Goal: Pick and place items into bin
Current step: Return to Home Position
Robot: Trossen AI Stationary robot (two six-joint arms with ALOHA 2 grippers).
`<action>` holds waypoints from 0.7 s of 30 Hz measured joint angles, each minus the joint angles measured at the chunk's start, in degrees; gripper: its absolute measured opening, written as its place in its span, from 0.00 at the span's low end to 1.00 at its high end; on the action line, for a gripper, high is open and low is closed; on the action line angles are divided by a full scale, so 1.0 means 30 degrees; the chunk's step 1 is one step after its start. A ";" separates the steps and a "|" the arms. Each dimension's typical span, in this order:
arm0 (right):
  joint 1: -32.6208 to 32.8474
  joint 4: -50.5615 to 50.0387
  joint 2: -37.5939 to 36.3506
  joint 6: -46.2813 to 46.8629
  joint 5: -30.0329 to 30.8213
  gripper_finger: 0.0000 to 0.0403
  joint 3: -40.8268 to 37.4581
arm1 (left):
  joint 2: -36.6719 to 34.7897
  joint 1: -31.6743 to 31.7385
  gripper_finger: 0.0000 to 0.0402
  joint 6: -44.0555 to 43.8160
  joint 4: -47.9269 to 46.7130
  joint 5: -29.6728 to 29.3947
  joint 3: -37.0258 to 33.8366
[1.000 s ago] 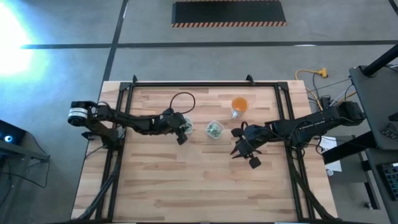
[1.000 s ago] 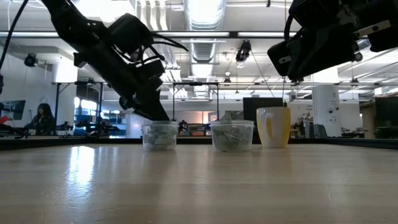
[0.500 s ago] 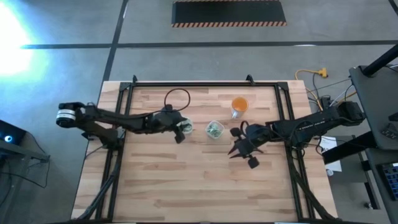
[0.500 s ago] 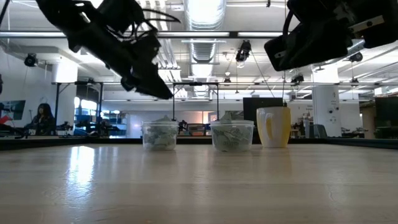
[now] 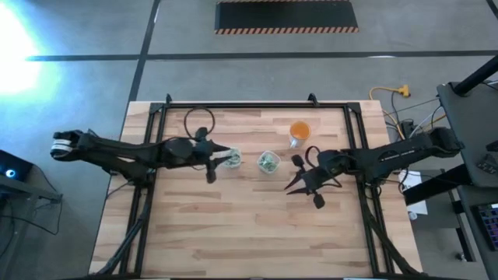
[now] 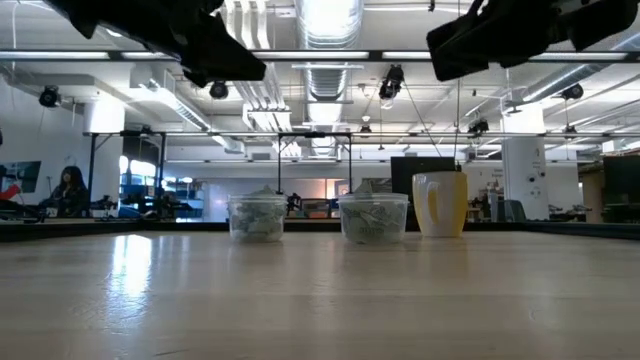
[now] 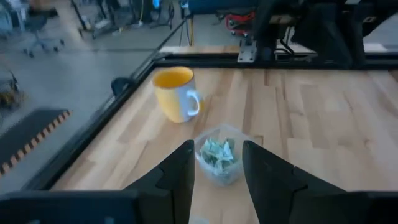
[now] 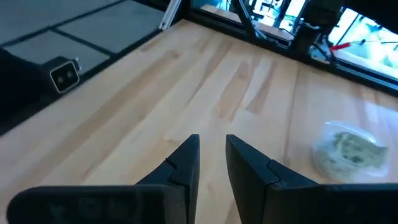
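The left pincer (image 5: 211, 162) has drawn back off the left bin (image 5: 233, 159) and risen, its fingers apart and empty; the right pincer (image 5: 305, 193) hangs beyond the right bin (image 5: 268, 162), narrowly parted, holding nothing; the items (image 6: 373, 226) lie inside both bins; no loose piece shows on the counter (image 5: 233, 225), so the sorting looks finished

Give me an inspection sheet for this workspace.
Surface: wooden table, carrying three containers.
Job's things: packets lie in the left bin and right bin; none loose seen.
Clutter: yellow cup upright beside the right bin.
Grippers: left gripper and right gripper open, empty, raised above the table.
Cables: cable loop on left arm; yellow cable on floor.
Surroundings: person far behind; striped mat on floor.
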 joint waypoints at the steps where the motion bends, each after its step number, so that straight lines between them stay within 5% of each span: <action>1: 0.0000 -0.0613 -0.0437 -0.0218 0.0077 0.17 0.0106 | -0.0375 0.0004 0.29 -0.0508 -0.0489 0.0012 -0.0001; 7: 0.0000 -0.4313 -0.4733 0.0340 0.3068 0.17 -0.0049 | -0.2407 -0.0643 0.29 0.0530 -0.0664 0.1014 -0.0953; 21: -0.0429 -0.3804 -1.6471 0.2453 0.5515 0.17 -0.5369 | -0.8633 -0.0621 0.29 0.0847 0.4506 0.2432 -0.7456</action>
